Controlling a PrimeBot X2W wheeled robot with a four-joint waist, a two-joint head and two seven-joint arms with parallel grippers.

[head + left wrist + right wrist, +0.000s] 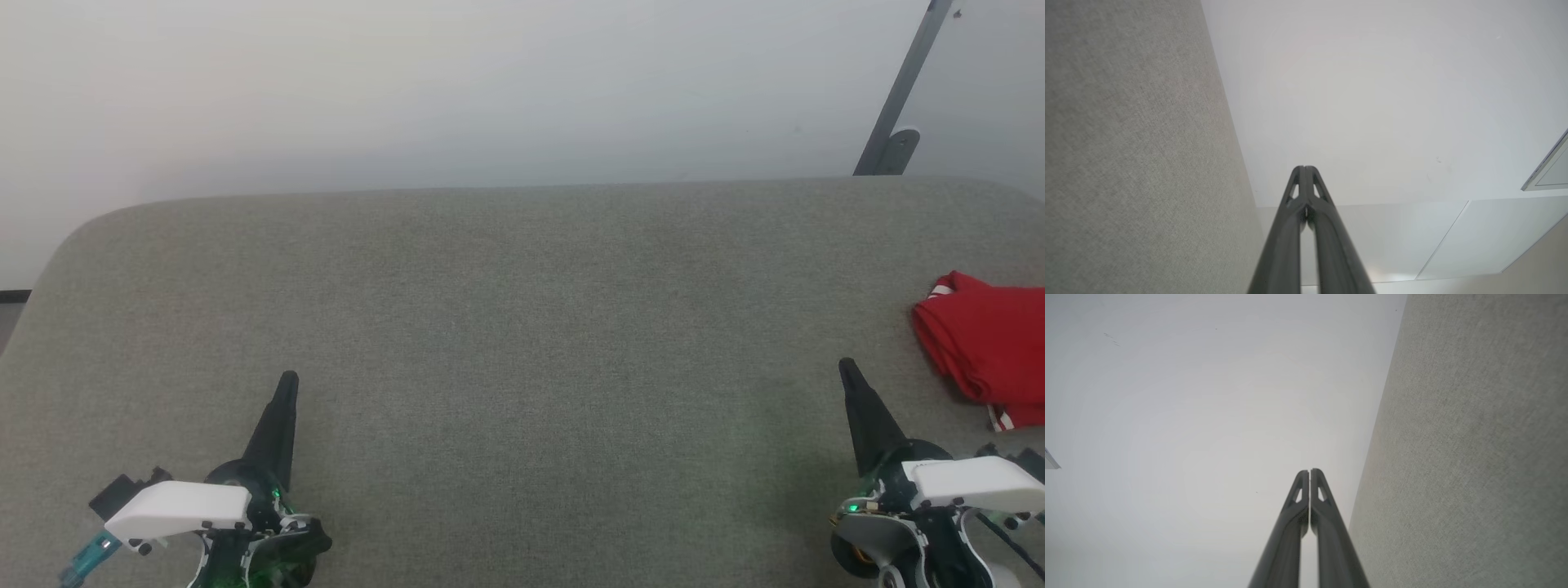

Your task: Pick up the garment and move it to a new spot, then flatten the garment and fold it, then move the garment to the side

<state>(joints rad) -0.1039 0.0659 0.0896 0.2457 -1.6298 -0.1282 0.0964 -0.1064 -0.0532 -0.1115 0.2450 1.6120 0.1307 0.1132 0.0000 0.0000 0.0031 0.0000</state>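
Left gripper and right gripper closed, empty. Open right wide; pinch garment by top fold at worktop's right edge.

We find no text, number, label or brand that we can read. The garment, partly cut off at the right edge of the head view, shows us plain red cloth and striped trim, with no lettering as far as we can tell.
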